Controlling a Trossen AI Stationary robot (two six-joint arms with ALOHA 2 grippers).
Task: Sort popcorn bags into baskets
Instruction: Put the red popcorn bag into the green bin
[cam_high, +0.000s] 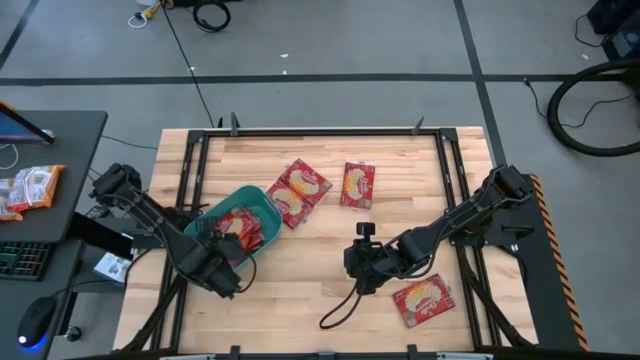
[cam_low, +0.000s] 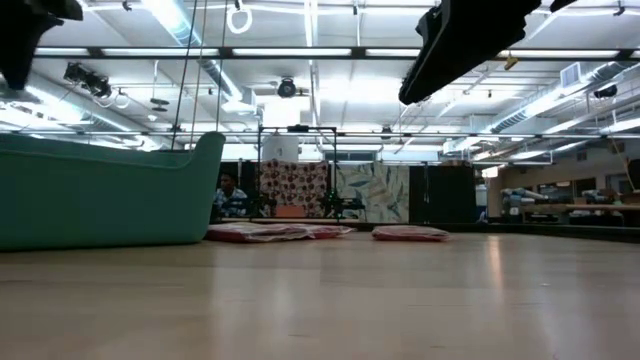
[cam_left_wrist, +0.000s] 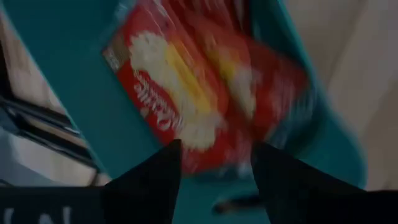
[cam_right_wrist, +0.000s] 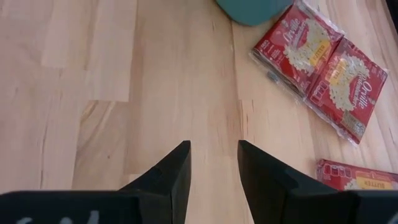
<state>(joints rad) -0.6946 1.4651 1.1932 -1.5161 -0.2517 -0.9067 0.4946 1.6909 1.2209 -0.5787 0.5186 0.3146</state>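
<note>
You had several popcorn bags (cam_high: 240, 229) already in the teal basket (cam_high: 262, 198), at the table's left. Four were still out on the wood: two (cam_high: 298, 190) touching just right of the basket, one (cam_high: 359, 184) farther right, one (cam_high: 423, 301) near the right front edge. Left gripper (cam_left_wrist: 214, 155) hung over the basket, fingers apart, holding nothing. Right gripper (cam_right_wrist: 213, 154) hovered mid-table, narrowly parted and empty. Packets (cam_right_wrist: 323, 68) read "Orville" and "BUTTER"; the rest was illegible.

I read this as robotics lab: wooden table (cam_high: 300, 270) in metal frame, floor cables (cam_high: 585, 100), desk keyboard (cam_high: 22, 258), open hall with ceiling strip lights (cam_low: 330, 52).
</note>
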